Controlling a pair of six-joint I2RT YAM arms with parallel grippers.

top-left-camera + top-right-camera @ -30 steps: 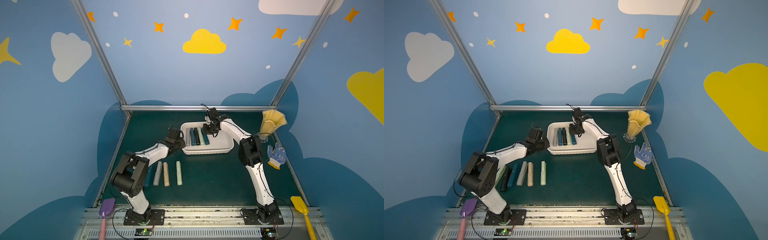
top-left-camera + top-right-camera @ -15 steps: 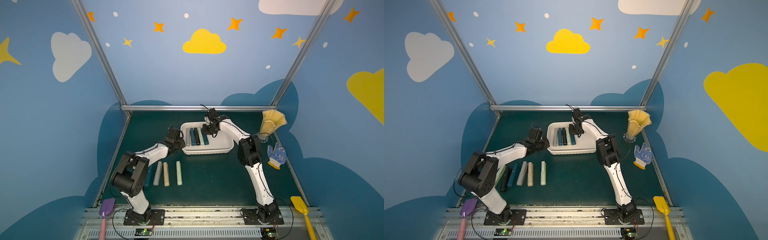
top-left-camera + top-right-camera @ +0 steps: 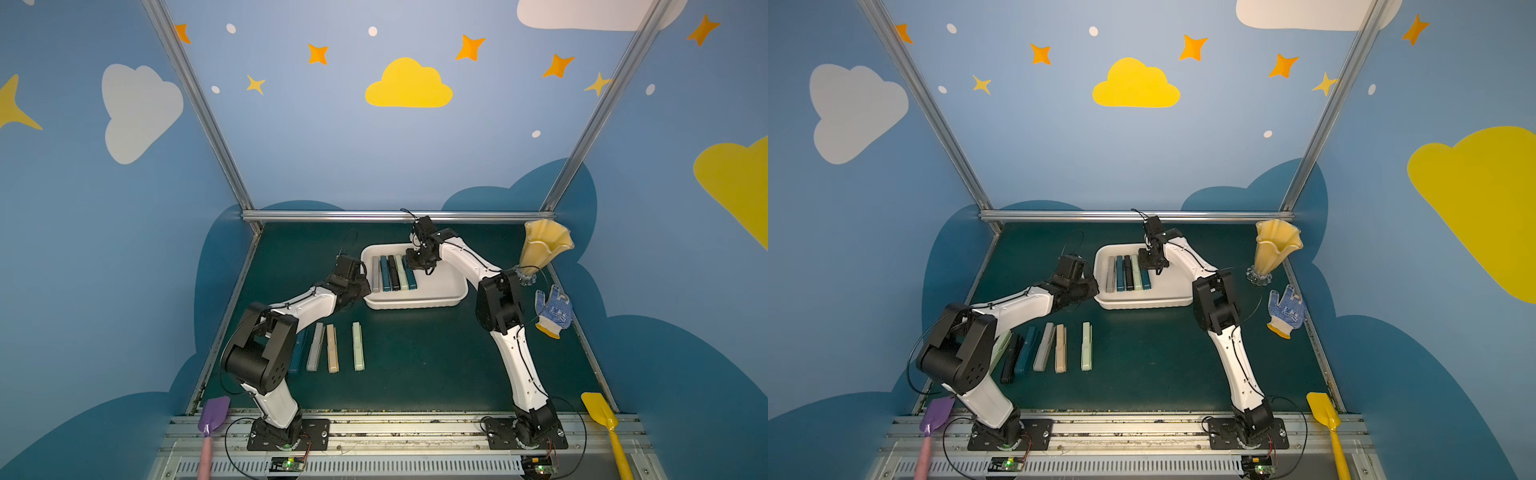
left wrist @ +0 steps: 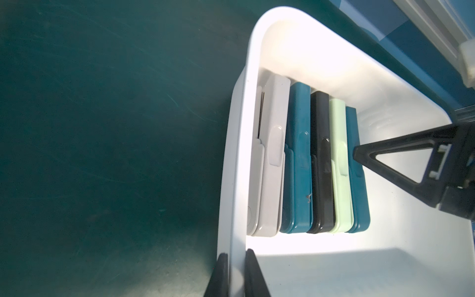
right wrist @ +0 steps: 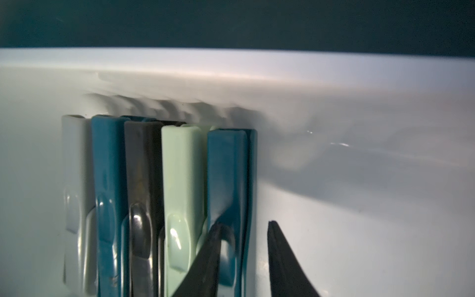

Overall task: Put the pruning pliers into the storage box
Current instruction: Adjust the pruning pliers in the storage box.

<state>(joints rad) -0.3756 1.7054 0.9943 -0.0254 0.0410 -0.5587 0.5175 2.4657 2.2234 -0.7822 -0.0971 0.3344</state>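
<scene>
Leftovers first: on the mat (image 3: 415,353) on the near side of the storage box (image 3: 415,305), a loose row of pruning pliers (image 3: 1060,348) is waiting. The left arm's elbow (image 3: 955,353) is covering one end of it, so I'm not getting a solid count. At the box's near left corner the left gripper (image 4: 236,257) is pinching the rim (image 4: 231,180), steadying it I'd guess. Inside the box five pliers (image 4: 320,167) are lying packed side by side. The right gripper (image 5: 244,225) is hanging over the teal one (image 5: 226,167) at the row's open end, jaws parted narrowly, gripping nothing. Looks like the drop-off is finishing. Next you're needing a straight lift clear, then a reach for the mat row. Whether a finger is brushing that teal one, can't tell.
</scene>
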